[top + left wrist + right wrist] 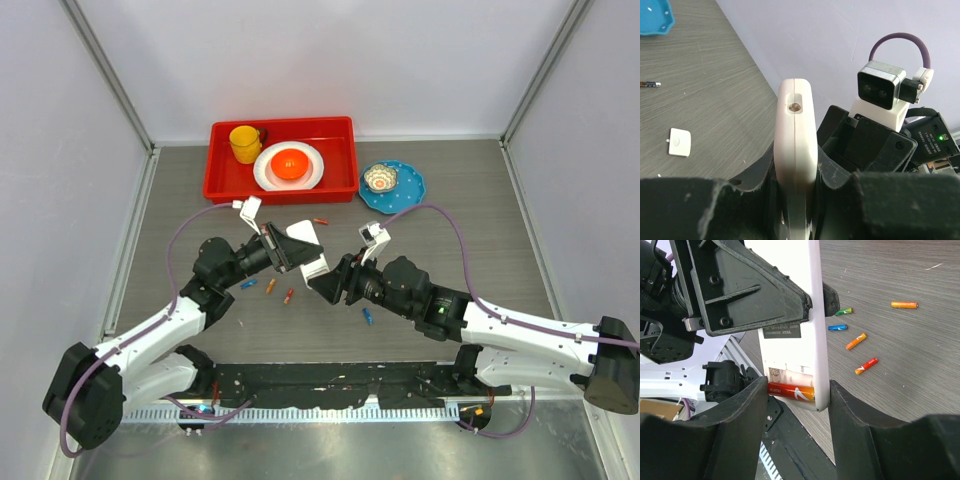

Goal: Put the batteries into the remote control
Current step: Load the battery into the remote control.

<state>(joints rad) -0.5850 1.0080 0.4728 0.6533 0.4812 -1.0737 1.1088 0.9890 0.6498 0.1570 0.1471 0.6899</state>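
One orange battery (791, 391) is seated in the remote control (790, 352), gripped above the counter's (900, 355) middle by the left end effector (300, 252); with the right end effector (330, 285) closed on that end, it could be knocked loose.

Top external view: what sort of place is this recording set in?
Likely a robot test cell in a lab: plain white enclosure walls, metal corner posts, a grey wood-grain table, left arm and right arm bolted at its near edge.
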